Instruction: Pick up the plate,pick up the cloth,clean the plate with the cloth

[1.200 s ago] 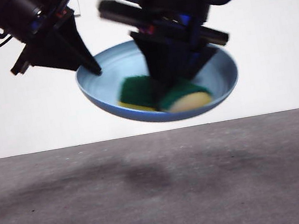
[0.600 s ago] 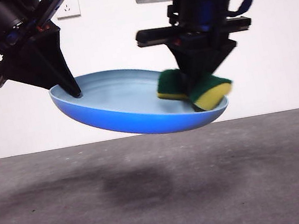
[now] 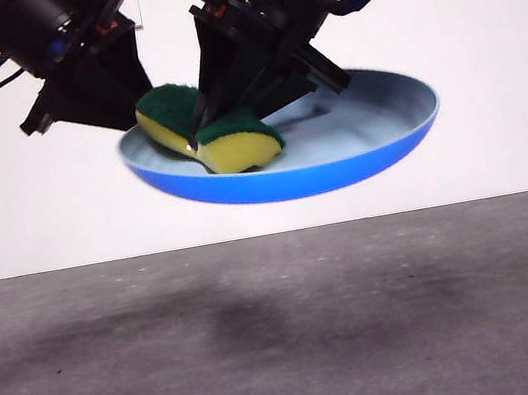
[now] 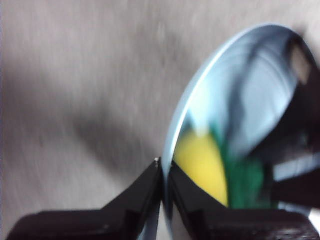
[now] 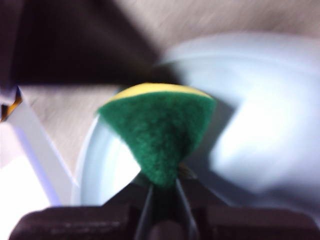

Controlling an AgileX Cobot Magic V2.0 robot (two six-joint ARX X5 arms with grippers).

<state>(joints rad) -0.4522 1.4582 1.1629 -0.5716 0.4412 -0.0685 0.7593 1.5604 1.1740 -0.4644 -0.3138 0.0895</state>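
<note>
Holding the round light-blue plastic plate [image 3: 339, 160] aloft by its rim, our left gripper [image 4: 163, 167] steadies it; our right gripper [image 5: 162, 192] pinches the yellow-and-green sponge [image 3: 219, 139], wiping underway.

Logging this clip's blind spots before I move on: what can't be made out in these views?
- Front view: left gripper grip on the plate rim, hidden behind the sponge.
- Front view: both arms cut off by the top edge.
- Left wrist view: motion blur smears sponge and plate.
- Right wrist view: part of the plate hidden by the sponge.
</note>
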